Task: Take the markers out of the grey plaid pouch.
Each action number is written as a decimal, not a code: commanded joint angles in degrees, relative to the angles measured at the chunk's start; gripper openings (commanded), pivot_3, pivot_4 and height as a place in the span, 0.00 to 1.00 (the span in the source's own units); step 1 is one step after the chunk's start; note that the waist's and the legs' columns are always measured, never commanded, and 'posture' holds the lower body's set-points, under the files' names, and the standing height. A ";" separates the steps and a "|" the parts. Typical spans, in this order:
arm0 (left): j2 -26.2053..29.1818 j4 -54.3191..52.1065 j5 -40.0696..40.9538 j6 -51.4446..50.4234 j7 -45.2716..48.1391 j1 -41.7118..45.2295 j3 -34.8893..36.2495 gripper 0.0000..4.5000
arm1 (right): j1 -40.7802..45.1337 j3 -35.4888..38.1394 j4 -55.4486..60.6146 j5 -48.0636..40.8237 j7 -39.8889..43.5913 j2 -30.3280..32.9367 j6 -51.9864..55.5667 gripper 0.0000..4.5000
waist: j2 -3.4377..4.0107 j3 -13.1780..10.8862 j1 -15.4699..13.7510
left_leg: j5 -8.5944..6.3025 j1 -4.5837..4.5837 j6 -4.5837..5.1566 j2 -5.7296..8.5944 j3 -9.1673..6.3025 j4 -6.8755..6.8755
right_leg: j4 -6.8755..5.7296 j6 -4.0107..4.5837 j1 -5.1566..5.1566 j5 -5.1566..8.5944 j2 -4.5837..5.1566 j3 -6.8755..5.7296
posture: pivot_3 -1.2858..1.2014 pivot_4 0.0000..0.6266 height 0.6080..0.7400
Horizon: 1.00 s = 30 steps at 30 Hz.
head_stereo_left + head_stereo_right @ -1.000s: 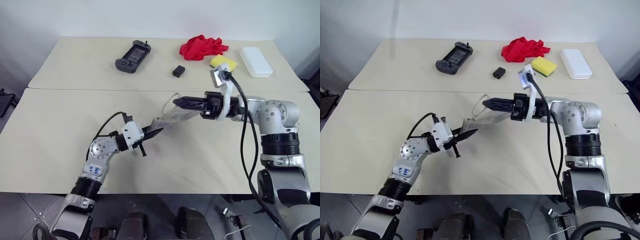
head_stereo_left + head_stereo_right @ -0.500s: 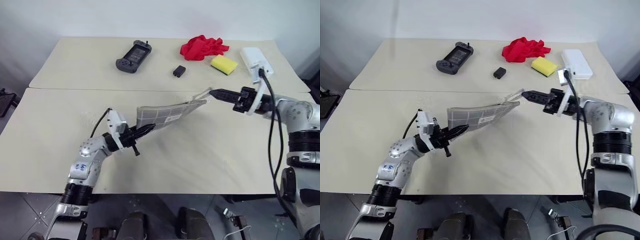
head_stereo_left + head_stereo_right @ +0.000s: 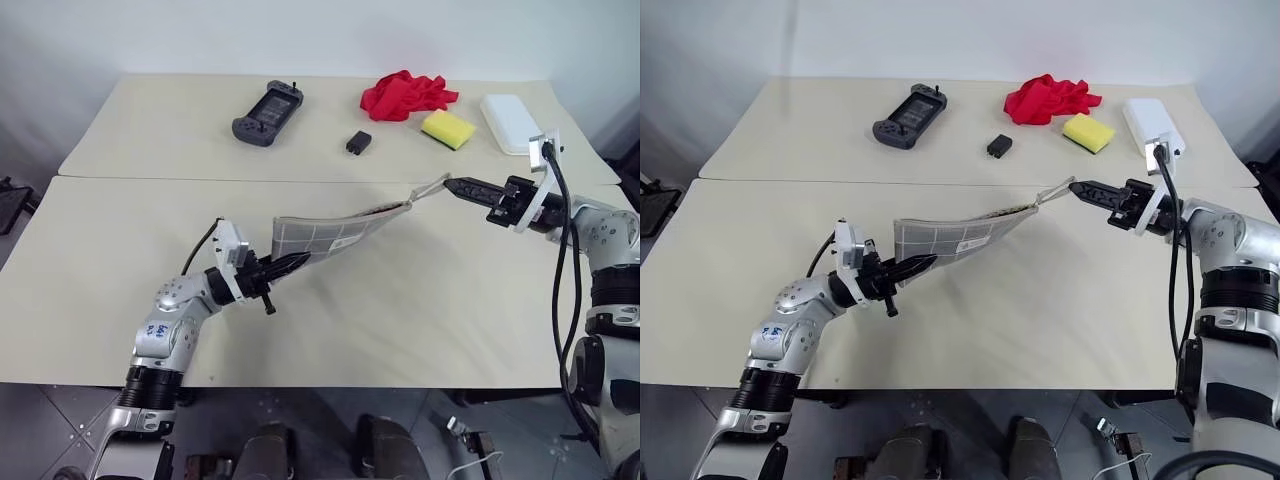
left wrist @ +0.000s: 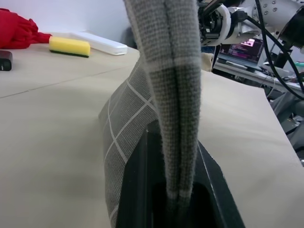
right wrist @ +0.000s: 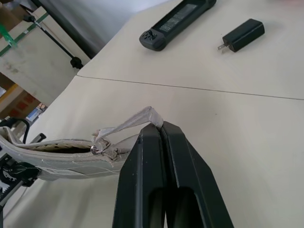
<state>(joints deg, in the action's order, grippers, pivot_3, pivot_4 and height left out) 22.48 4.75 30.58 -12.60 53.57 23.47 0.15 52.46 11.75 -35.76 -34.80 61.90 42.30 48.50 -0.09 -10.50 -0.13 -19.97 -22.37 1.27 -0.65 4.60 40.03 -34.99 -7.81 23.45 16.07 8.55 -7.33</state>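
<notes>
Pouch (image 3: 335,229) hung stretched in the air between both grippers, above the near table (image 3: 420,320). Left gripper (image 3: 296,262) clamped on one short edge of pouch, fabric pinched between the black fingers (image 4: 142,190). Right gripper (image 3: 452,184) pressed together on the pale pull tab (image 5: 128,124) at the far corner, tab just past the fingertips, zipper slider (image 5: 105,151) right below it. Pouch mouth partly open next to the slider, sagged slightly toward the left fingers. Markers not visible, can't tell if inside. Well beyond both grippers on the far table: game controller (image 3: 266,113), black charger (image 3: 358,142), red cloth (image 3: 405,94), yellow sponge (image 3: 447,128), white case (image 3: 511,122).
</notes>
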 commanded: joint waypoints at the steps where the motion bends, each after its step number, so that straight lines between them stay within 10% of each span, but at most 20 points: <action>1: -0.32 -0.83 1.35 0.37 1.71 0.81 1.38 0.00 | 0.13 2.01 2.51 -3.02 4.12 4.69 6.82 0.05 | 0.00 0.00 -0.01 | 0.00 0.00 0.00 -0.01 0.00 0.00 | 0.00 0.00 0.00 0.00 -0.01 -0.01 | 0.52 0.24 1.00; 8: -1.63 1.78 2.29 -0.91 3.67 3.71 2.29 0.00 | -12.76 -4.86 9.06 7.48 16.43 11.90 -14.62 0.49 | 0.02 -0.01 -0.60 | 0.00 0.01 0.00 -0.01 0.01 0.00 | 0.03 -0.01 -0.03 0.00 -0.01 -0.01 | 0.52 0.24 1.00; 22: -7.34 8.08 -3.56 7.12 10.85 7.51 -3.60 0.00 | -3.28 -1.60 12.37 6.37 19.74 16.59 -15.88 0.49 | 0.05 0.00 -0.57 | 0.00 0.11 0.00 -0.05 0.17 0.04 | 0.01 -0.02 -0.03 -0.03 -0.05 0.11 | 0.52 0.24 1.00; 30: -8.45 13.63 -7.39 12.11 11.96 7.98 -5.00 0.00 | -1.44 -7.59 26.42 3.88 22.15 13.23 -11.09 0.01 | 0.04 0.00 -1.18 | 0.00 0.10 0.01 -0.04 0.14 0.08 | 0.01 0.00 -0.03 -0.05 -0.03 0.10 | 0.52 0.24 1.00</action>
<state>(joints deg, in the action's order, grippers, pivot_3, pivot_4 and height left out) 14.17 17.85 24.24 -2.21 65.13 31.07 -4.62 50.88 4.39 -13.07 -29.90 83.09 55.24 37.37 -0.05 -10.50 -1.31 -19.97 -22.27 1.28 -0.70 4.72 40.13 -35.00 -7.82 23.42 16.02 8.52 -7.23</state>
